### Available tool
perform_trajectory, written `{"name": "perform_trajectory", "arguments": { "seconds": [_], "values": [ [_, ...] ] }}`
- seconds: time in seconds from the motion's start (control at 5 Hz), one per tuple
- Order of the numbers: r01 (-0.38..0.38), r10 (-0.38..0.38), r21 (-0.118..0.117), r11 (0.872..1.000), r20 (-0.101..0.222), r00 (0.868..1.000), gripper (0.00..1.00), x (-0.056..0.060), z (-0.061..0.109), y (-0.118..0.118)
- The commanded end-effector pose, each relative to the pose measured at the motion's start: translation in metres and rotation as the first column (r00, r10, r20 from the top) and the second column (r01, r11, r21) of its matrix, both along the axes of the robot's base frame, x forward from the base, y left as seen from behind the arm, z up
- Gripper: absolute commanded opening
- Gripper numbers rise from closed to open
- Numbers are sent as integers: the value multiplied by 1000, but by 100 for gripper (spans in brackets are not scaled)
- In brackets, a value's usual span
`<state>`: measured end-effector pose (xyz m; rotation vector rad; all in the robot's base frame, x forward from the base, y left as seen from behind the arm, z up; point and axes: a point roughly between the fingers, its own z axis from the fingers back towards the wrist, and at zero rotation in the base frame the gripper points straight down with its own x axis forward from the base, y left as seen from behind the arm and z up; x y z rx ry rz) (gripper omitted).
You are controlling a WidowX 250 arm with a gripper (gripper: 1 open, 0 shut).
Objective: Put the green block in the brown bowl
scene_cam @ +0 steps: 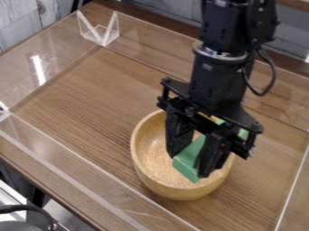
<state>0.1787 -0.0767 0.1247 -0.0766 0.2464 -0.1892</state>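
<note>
Evidently clenched on the green block (pixel 190 161), the claw (pixel 194 159) partly hides the brown bowl (pixel 156 173), whose left rim shows.

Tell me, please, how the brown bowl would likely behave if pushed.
The brown bowl would probably slide rather than tip, given its wide, low shape. Its thick-looking rim suggests it would stay stiff. Its rounded outline might let it swivel a little if nudged off-centre.
</note>
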Motion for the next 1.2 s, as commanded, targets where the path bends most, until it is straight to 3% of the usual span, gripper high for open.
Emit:
{"name": "perform_trajectory", "arguments": {
  "seconds": [0.0, 0.6, 1.0],
  "values": [
    [-22, 23, -20, 1000, 56, 998, 0, 4, 4, 2],
    [-59, 63, -41, 997, 81, 995, 0, 11, -6, 5],
    [-73, 78, -55, 996, 99, 992, 0, 17, 6, 6]
  ]
}}
